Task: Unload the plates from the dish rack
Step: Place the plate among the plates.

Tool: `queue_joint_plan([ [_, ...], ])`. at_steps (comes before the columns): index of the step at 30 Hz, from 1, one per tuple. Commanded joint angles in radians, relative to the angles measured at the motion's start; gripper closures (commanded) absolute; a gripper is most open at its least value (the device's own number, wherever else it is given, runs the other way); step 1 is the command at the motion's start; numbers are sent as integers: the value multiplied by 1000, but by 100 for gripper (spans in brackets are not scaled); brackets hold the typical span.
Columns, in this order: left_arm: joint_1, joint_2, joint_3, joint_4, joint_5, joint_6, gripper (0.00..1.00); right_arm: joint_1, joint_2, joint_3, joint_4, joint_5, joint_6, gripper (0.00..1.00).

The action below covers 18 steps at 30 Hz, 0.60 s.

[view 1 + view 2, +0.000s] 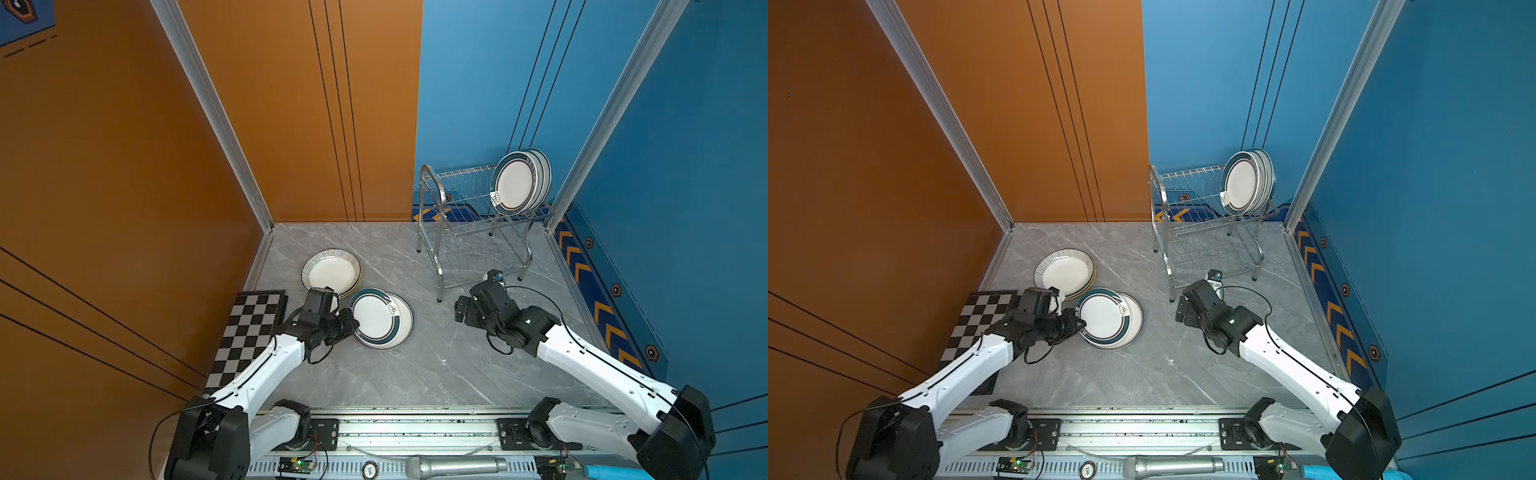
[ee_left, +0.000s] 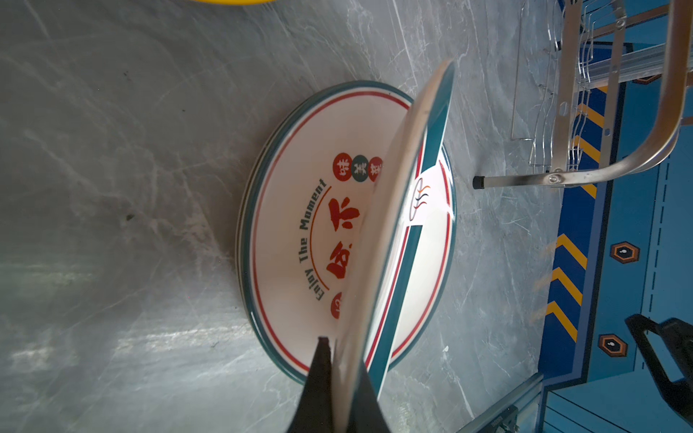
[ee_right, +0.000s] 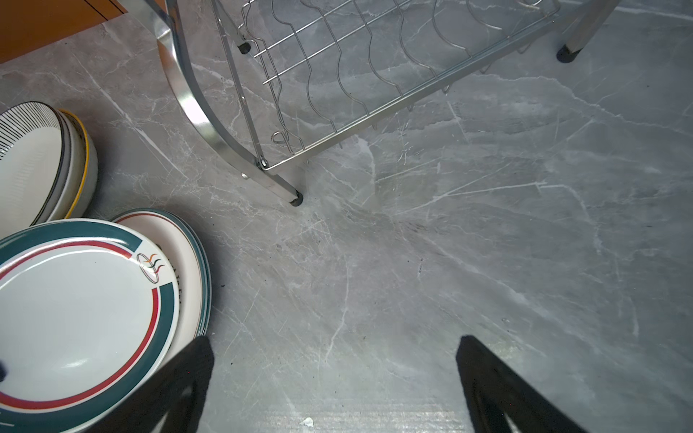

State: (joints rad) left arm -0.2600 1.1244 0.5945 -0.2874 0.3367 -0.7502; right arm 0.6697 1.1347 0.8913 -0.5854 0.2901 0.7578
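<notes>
Left jaws pinch teal-rimmed plate point(image 2: 378, 255); right jaws wide, empty; lower plate point(image 2: 300, 210) reads "Enjoy The Moment".

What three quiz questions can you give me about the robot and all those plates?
1. True or false: the right jaws are shut on a plate.
2. Where in the dish rack do the standing plates sit? A: lower shelf. B: upper shelf. C: hanging from a leg.
3. The left jaws hold a teal-rimmed plate over a plate lying flat. What English words are printed on the flat one?
Key: 1 false, they stand open and empty. 2 B. 3 "Enjoy The Moment".
</notes>
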Motion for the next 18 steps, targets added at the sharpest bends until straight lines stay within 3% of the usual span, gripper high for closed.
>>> queue_joint_plan([
  [1, 10, 9, 1, 37, 14, -10, 100, 8, -24, -2, 1, -3, -18, 0],
  [18, -2, 68, -8, 44, 30, -3, 76, -11, -51, -36, 67, -81, -12, 0],
])
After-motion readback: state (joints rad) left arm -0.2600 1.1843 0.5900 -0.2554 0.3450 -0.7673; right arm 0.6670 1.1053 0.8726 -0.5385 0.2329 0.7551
